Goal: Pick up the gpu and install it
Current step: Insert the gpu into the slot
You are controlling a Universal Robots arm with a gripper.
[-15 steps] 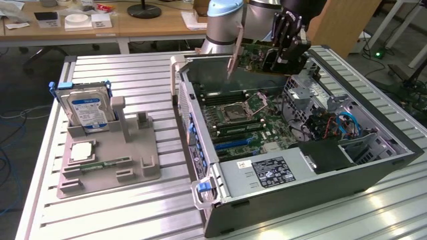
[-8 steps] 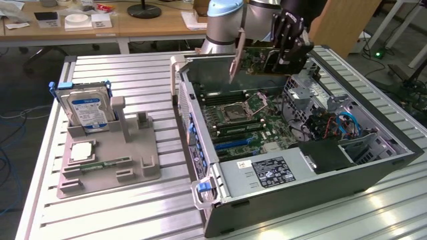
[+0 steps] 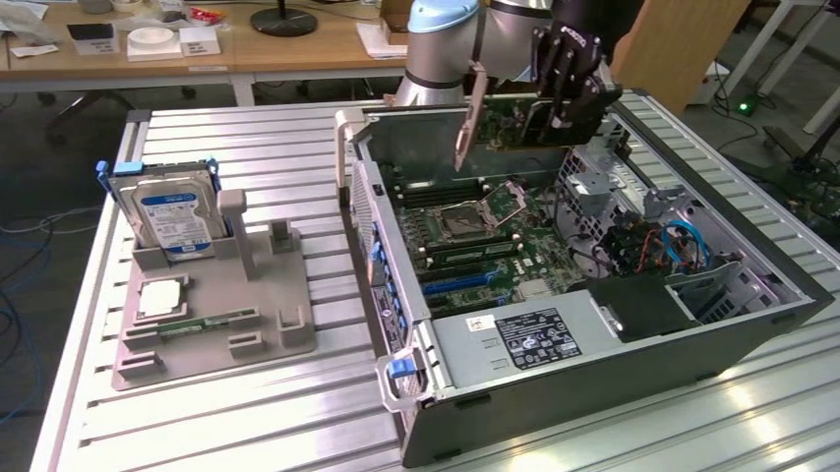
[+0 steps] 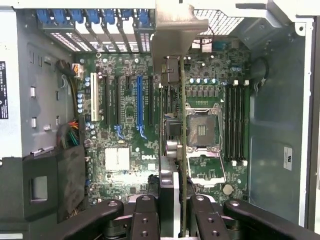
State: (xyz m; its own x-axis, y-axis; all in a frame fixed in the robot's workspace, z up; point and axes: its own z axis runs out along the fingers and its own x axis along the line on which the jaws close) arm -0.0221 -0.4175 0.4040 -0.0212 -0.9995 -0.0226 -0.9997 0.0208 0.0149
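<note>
Clearly the gripper (image 3: 558, 110) is clamped on the gpu (image 3: 506, 123), holding it on edge above the open computer case (image 3: 591, 388) — probably so that its lower edge can meet a slot. In the wrist view the card hangs edge-on over the motherboard (image 4: 120, 165), just beside the blue slot (image 4: 139, 107). Well apart, the grey holder (image 3: 210, 344) carries an upright hard drive (image 3: 171, 216) and a flat memory stick (image 3: 204, 322).

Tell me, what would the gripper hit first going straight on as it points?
The gripper holds a slim dark gpu card edge-on; that card would likely reach the green motherboard first, though depth is unclear.
</note>
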